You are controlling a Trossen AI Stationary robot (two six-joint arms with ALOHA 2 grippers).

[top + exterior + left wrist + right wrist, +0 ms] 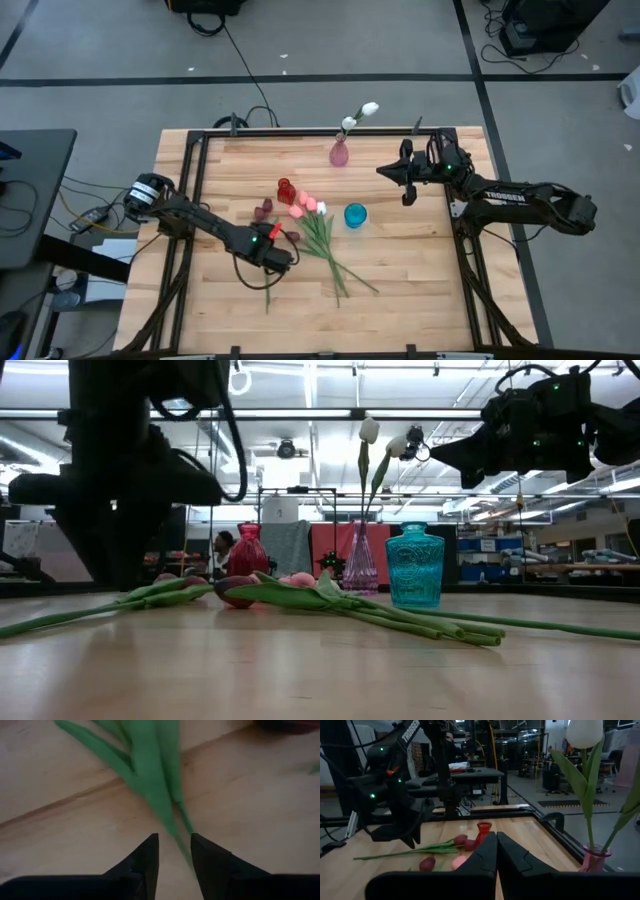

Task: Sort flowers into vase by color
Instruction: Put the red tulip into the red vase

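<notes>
Several tulips lie on the table in a loose bunch, with maroon heads [265, 209], pink heads [304, 205] and a white head [321, 208]; their stems [335, 262] run toward the near edge. Two white tulips [368, 109] stand in a pink vase [339, 153]. My left gripper [277, 257] is low over the table and open. Its fingers stand on either side of a green stem [171, 817], just below the leaves. My right gripper [384, 172] is shut and empty, raised near the table's far right.
A red vase [285, 190] and a teal vase [355, 214] stand empty beside the lying flowers; they also show in the low view [248, 550] [415, 565]. Bare wood lies toward the near edge [400, 310]. A black frame [200, 140] rims the table.
</notes>
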